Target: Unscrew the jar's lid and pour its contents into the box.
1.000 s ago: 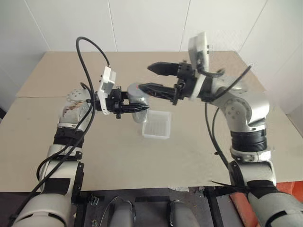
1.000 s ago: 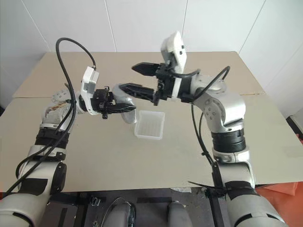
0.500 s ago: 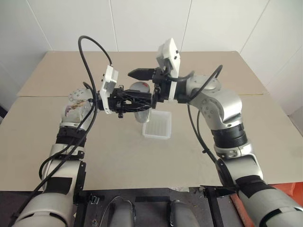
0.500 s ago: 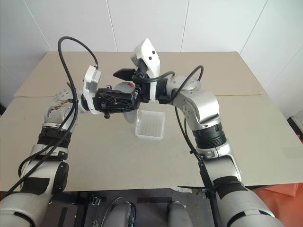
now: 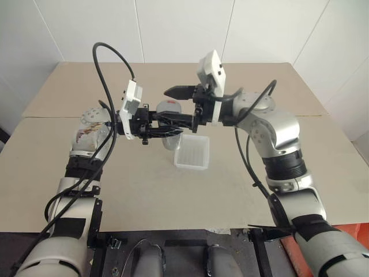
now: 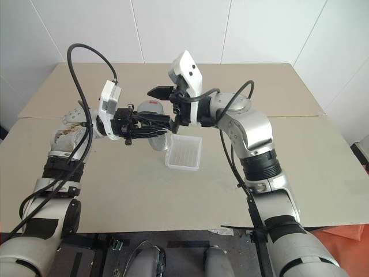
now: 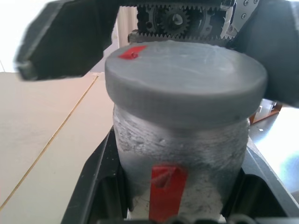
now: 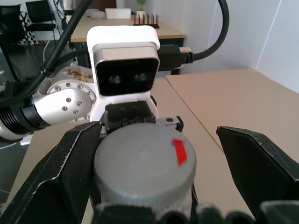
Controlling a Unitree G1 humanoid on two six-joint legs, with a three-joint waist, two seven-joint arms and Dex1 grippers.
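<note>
The silvery-grey jar (image 5: 169, 143) is held upright above the table, its body clamped in my shut left gripper (image 5: 164, 130), which reaches in from the left. A red mark runs down its side (image 7: 167, 184). The round grey lid (image 5: 168, 108) sits on the jar with a small red mark near its edge (image 8: 179, 151). My right gripper (image 5: 174, 105) comes in level from the right and stands open, one finger (image 8: 65, 172) against the lid's side and the other (image 8: 257, 163) well apart from it. The translucent white box (image 5: 193, 153) lies on the table just right of and below the jar. The jar's contents are hidden inside.
The beige table (image 5: 132, 190) has a seam across it and ends at a white wall behind. A black cable (image 5: 106, 69) loops up above my left arm. Open tabletop lies on both sides of the box.
My right gripper has swung in from the right, where it hung beside the jar, and now straddles the lid. The left gripper and jar have stayed put.
</note>
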